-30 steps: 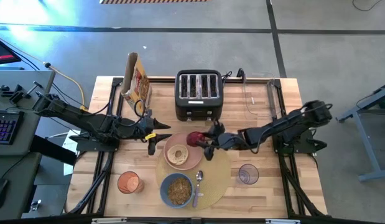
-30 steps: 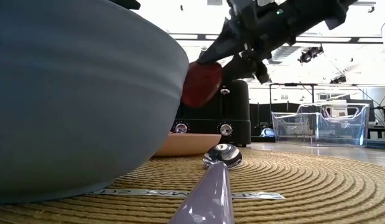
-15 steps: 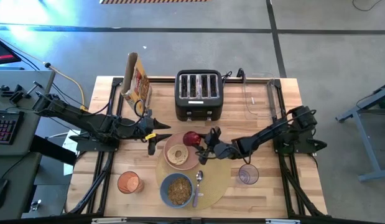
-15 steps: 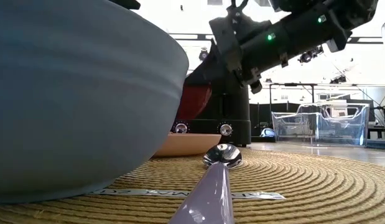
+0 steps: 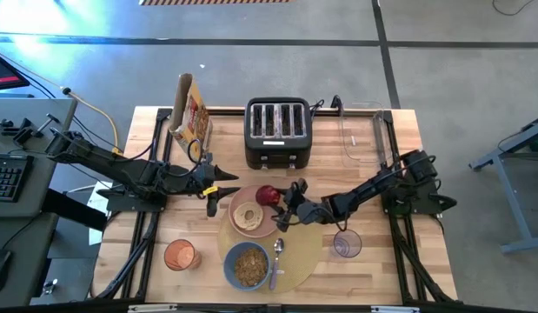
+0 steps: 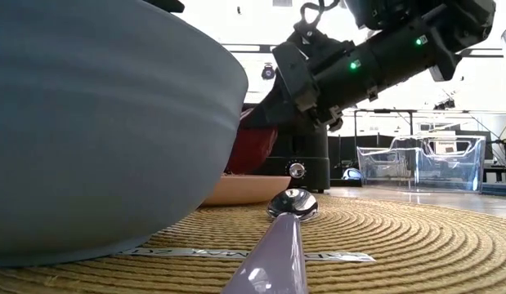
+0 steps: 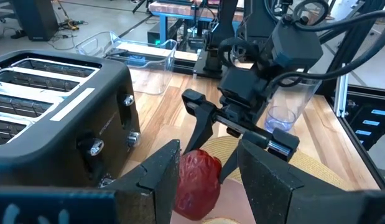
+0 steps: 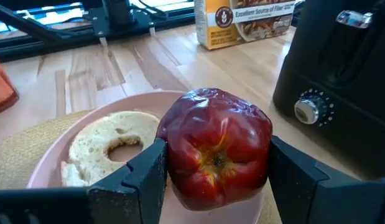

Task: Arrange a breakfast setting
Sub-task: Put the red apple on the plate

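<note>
My right gripper [image 5: 277, 203] is shut on the red apple [image 5: 267, 194] over the far right part of the pink plate [image 5: 270, 228]. The bagel [image 5: 248, 215] lies flat on the plate. The plate, the blue bowl [image 5: 247, 266] holding cereal and the small metal spoon [image 5: 276, 253] rest on the round tan placemat [image 5: 305, 245]. The orange cup [image 5: 180, 255] stands to the placemat's left and the clear purplish glass [image 5: 347, 243] to its right. My left gripper [image 5: 222, 191] is open and empty just left of the plate. My right gripper pinches the apple's two opposite sides [image 8: 173, 155] between its two fingers [image 8: 139, 180]. The fingers come from the table's right, slanting down. The apple's dimpled end [image 8: 215, 160] faces back toward the wrist. The apple's underside [image 6: 251, 167] is at the plate's rim; I cannot tell whether it touches.
The black four-slot toaster [image 5: 278, 130] stands close behind the plate. The cereal box [image 5: 190, 111] stands at the far left. A clear plastic container [image 5: 360, 130] sits at the far right.
My right gripper has gone down and a little toward the table's left edge with the apple, still shut on it. The apple now sits low at the plate's far right rim, where it was well above it a second ago.
</note>
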Controlling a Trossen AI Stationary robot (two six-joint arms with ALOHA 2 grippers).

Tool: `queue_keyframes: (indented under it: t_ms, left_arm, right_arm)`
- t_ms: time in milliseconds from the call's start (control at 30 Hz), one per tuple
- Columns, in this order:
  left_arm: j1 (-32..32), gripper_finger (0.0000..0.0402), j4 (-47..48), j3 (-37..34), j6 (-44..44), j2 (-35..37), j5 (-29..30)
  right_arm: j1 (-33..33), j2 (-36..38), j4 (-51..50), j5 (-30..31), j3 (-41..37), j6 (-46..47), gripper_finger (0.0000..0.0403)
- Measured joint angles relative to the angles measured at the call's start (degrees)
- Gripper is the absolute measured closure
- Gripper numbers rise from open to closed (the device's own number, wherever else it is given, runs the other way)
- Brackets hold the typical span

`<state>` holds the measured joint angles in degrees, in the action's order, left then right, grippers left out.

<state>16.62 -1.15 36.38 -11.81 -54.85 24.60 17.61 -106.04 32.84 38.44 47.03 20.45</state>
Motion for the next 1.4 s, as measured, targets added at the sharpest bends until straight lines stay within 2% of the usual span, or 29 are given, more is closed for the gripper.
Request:
queue_keyframes:
  t_ms: [167, 367, 1167, 1400]
  left_arm:
    - [0.01, 0.0251, 0.01, 0.00, 0.00, 0.00, 0.00]
    - [0.02, 0.0251, 0.00, 0.00, 0.00, 0.00, 0.00]
    - [0.01, 0.0251, 0.00, 0.00, 0.00, 0.00, 0.00]
    - [0.02, 0.0251, 0.02, 0.00, 0.00, 0.00, 0.00]
  right_arm:
    - [-0.91, -0.22, 0.00, -2.50, 0.00, 0.02, 0.0199]
    - [-2.28, -0.22, -1.79, -4.70, 0.00, 0.76, 0.0171]
    - [-2.60, -0.16, -3.46, -8.12, 0.00, 8.04, 0.0159]
    - [-2.60, -0.16, -3.43, -8.53, 0.00, 9.33, 0.0132]
